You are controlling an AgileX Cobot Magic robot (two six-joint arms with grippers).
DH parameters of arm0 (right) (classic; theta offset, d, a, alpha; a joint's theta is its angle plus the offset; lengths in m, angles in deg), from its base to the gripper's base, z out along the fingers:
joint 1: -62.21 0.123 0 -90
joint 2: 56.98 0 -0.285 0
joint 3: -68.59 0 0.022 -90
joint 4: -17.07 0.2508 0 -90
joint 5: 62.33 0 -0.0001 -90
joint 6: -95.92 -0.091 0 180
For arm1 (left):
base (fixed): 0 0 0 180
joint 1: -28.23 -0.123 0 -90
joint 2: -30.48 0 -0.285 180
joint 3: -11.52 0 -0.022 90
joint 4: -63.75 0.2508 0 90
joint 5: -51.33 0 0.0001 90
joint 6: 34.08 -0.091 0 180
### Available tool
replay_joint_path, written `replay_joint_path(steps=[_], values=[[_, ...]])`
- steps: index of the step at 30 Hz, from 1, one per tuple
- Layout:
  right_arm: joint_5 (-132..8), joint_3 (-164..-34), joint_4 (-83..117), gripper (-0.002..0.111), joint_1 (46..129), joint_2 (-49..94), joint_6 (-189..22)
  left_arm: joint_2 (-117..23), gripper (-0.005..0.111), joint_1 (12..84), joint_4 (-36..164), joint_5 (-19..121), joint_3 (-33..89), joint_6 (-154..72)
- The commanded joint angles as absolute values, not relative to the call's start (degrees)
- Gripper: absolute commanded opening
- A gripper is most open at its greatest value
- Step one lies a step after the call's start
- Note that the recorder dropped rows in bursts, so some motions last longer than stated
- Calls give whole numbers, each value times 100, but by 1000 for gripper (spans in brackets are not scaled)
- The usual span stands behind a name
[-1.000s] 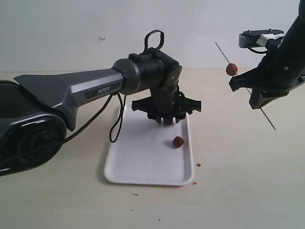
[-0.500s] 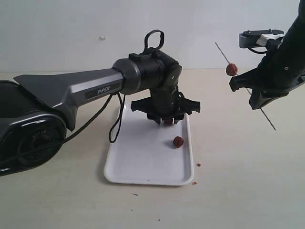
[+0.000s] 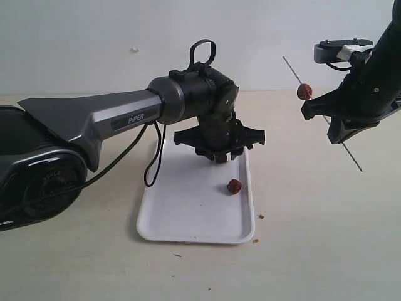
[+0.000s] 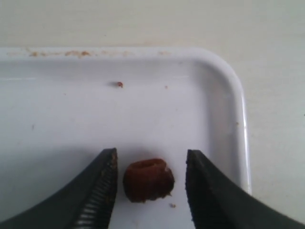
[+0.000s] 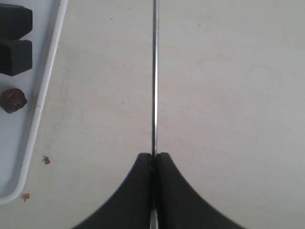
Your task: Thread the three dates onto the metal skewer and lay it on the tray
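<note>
Left gripper (image 4: pixel 150 167), far right corner of tray (image 4: pixel 238 95): fingers apart astride date (image 4: pixel 148 180), no contact. Right gripper (image 5: pixel 153 160) pinched tight on skewer (image 5: pixel 154 71) carrying second date (image 3: pixel 304 91). Third date (image 3: pixel 234 186) loose on tray

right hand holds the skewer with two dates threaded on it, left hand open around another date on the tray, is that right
Not quite: the skewer carries only one threaded date, as the exterior view shows. The rest stands: the right hand holds it, and the left hand is open around a loose date on the tray.
</note>
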State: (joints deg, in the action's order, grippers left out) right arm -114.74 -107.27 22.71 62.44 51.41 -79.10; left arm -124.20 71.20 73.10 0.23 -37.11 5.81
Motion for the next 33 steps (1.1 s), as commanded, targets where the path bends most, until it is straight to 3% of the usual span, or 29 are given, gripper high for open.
replay_joint_path(steps=[1, 7, 15, 20, 33], values=[[-11479, -10775, 2296, 0, 6221, 5135, -7857, -12396, 45, 7105, 7370, -89, -3739, 639], [-11479, -10775, 2296, 0, 6221, 5135, -7857, -12396, 34, 7105, 7370, -89, -3739, 573], [-11470, -10775, 2308, 0, 6221, 5135, -7857, -12396, 33, 7105, 7370, -89, -3739, 517], [-11470, -10775, 2310, 0, 6221, 5135, -7857, -12396, 25, 7105, 7370, -89, -3739, 436], [-11512, -10775, 2309, 0, 6221, 5135, -7857, -12273, 27, 7105, 7357, -269, -3739, 180]])
